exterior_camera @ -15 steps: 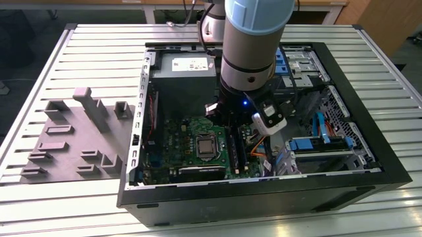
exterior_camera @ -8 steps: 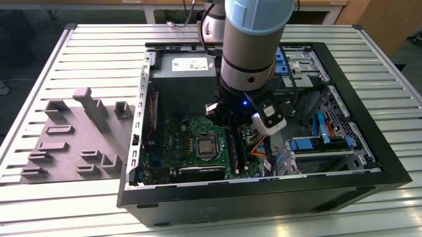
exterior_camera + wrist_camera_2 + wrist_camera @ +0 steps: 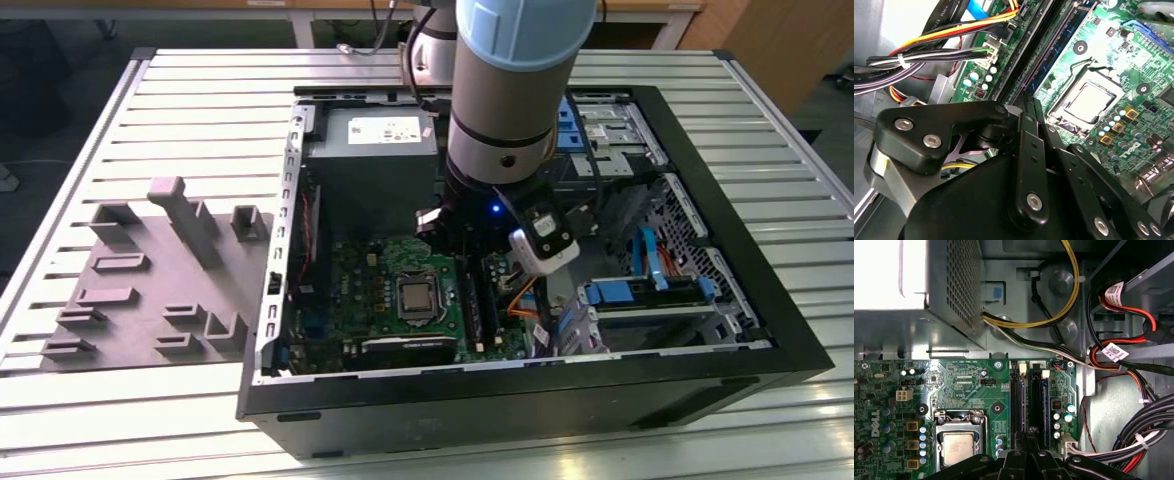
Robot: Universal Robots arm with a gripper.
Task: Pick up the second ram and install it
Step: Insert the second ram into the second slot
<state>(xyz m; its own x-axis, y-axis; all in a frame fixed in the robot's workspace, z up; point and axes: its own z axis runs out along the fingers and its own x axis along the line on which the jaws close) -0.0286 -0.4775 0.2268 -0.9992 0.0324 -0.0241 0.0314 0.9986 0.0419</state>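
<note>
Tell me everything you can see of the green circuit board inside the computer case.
The green circuit board lies flat in the bottom of the open black computer case. It carries a silver square processor in a metal frame, long black slots side by side, and small round capacitors. A white plug with coloured cables sits at its edge. The robot's black hand hangs close over the slots.
</note>
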